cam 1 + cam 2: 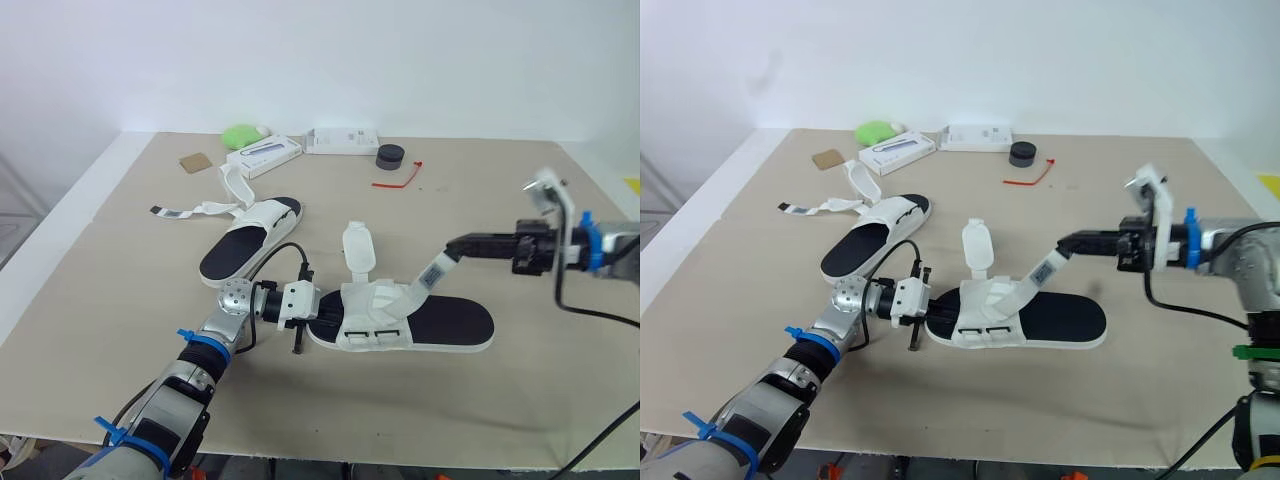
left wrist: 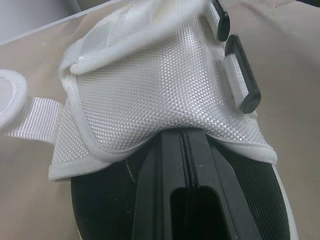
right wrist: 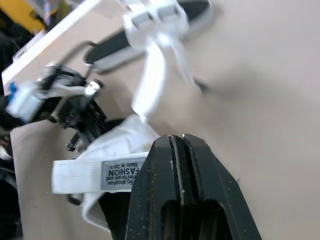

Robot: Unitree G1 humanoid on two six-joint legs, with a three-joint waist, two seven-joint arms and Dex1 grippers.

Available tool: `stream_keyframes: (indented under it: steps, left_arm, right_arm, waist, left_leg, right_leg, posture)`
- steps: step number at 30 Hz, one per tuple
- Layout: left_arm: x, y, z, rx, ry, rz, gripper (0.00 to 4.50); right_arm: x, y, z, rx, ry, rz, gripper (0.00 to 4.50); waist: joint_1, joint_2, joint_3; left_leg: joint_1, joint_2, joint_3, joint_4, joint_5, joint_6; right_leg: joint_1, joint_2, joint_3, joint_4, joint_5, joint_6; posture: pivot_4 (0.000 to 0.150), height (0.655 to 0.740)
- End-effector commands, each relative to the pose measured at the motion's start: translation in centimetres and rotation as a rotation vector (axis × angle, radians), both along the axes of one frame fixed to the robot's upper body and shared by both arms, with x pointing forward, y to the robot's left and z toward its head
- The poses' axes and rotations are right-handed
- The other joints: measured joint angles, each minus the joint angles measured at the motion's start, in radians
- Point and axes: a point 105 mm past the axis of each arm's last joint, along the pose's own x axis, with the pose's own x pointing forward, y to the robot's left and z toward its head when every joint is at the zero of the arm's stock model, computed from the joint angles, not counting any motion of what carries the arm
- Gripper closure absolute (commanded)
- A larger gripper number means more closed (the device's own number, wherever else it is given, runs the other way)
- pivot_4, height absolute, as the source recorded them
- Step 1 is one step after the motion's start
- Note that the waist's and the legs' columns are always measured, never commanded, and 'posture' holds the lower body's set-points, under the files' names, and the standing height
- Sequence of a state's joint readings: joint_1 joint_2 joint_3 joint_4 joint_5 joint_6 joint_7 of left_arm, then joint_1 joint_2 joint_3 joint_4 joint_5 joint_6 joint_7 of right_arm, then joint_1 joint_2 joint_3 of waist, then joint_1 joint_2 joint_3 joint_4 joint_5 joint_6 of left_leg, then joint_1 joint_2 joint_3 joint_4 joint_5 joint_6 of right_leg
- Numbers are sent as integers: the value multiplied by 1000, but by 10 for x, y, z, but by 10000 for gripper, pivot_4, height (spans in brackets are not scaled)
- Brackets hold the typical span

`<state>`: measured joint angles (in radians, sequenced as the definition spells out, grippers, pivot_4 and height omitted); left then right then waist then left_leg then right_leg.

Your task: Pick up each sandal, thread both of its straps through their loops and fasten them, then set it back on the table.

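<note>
We take the near sandal (image 1: 450,322) as our landmark; it lies flat on the table (image 1: 480,400), toe toward the robot's left. At that toe end the left gripper (image 2: 184,147) lies on the black insole, its two fingers pressed together with nothing between them and their tips tucked under the white mesh upper (image 2: 160,85). We read this as a brace, pinning the shoe so that it does not slide when the strap is pulled.

Above the sandal's heel side, the right gripper (image 1: 452,245) has its fingers clamped on the end of the labelled strap (image 1: 430,272), which runs taut from the upper and slants upward. We judge that it is held high to line its end up for feeding. The black loops (image 2: 243,82) sit on the upper's near edge, with no strap through them. The second strap (image 1: 357,245) stands upright on the sandal's far side, loose. The other sandal (image 1: 245,240) lies beyond the toe end, apart, straps open.
</note>
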<state>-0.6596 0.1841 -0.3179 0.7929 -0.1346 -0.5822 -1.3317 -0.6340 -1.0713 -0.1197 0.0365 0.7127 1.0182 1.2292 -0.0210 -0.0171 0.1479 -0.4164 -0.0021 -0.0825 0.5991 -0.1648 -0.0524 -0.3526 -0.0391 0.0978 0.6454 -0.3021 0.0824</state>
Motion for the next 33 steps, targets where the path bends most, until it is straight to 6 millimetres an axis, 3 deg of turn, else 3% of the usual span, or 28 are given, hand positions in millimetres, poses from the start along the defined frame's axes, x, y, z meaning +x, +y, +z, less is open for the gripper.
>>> stream_keyframes:
  steps: [1,5,11,19,22,23,26,29,33]
  left_arm:
    - [-18,20,-61,226,187,10,45000]
    - [-19,19,-62,229,189,4,45000]
    - [-18,16,-61,232,188,-6,45000]
    - [-19,16,-63,240,190,-15,45000]
    - [-19,16,-64,243,190,-19,45000]
    - [-20,16,-64,245,191,-21,45000]
    - [-20,15,-64,245,191,-25,45000]
    - [-21,14,-64,242,194,-28,45000]
    - [-24,13,-66,239,198,-35,45000]
  right_arm:
    - [-28,19,32,-10,-131,161,44628]
    - [-75,45,38,-107,-212,392,44628]
    - [-115,65,-2,-389,-323,620,44628]
    - [-133,43,-71,-748,-289,767,44628]
    - [-144,40,-77,-712,-194,781,35630]
    - [-145,37,-77,-703,-155,763,30152]
    - [-150,33,-69,-610,-66,717,20907]
    - [-148,32,-57,-467,17,625,20907]
    - [-138,17,-65,-372,191,455,20907]
  waist:
    - [0,0,0]
    - [1,0,0]
    - [1,-4,0]
    - [2,-5,-1]
    - [2,-6,-1]
    - [2,-6,-1]
    - [2,-7,0]
    - [2,-8,0]
    - [2,-11,0]
  left_leg:
    - [0,0,0,0,0,0]
    - [-1,0,0,0,0,0]
    - [-2,0,-1,1,-1,-1]
    - [-3,0,0,2,-2,-3]
    - [-3,0,0,2,-2,-3]
    - [-3,0,0,2,-2,-3]
    - [-3,0,0,2,-1,-3]
    - [-2,0,0,2,-1,-3]
    - [-2,1,0,2,-1,-3]
  right_leg:
    - [0,0,0,0,0,0]
    - [-1,-1,-1,0,0,0]
    - [-1,-3,-4,0,-1,0]
    - [-1,-11,-15,0,-1,0]
    - [0,-12,-18,0,-2,0]
    - [0,-12,-18,0,-1,0]
    - [2,-13,-20,0,-2,0]
    - [3,-13,-21,0,-2,0]
    - [4,-14,-23,0,-2,-1]
  posture:
    - [1500,7400]
    - [1500,7400]
    - [1500,7400]
    - [1500,7400]
    - [1500,7400]
    - [1500,7400]
    - [1500,7400]
    - [1500,7400]
    - [1500,7400]
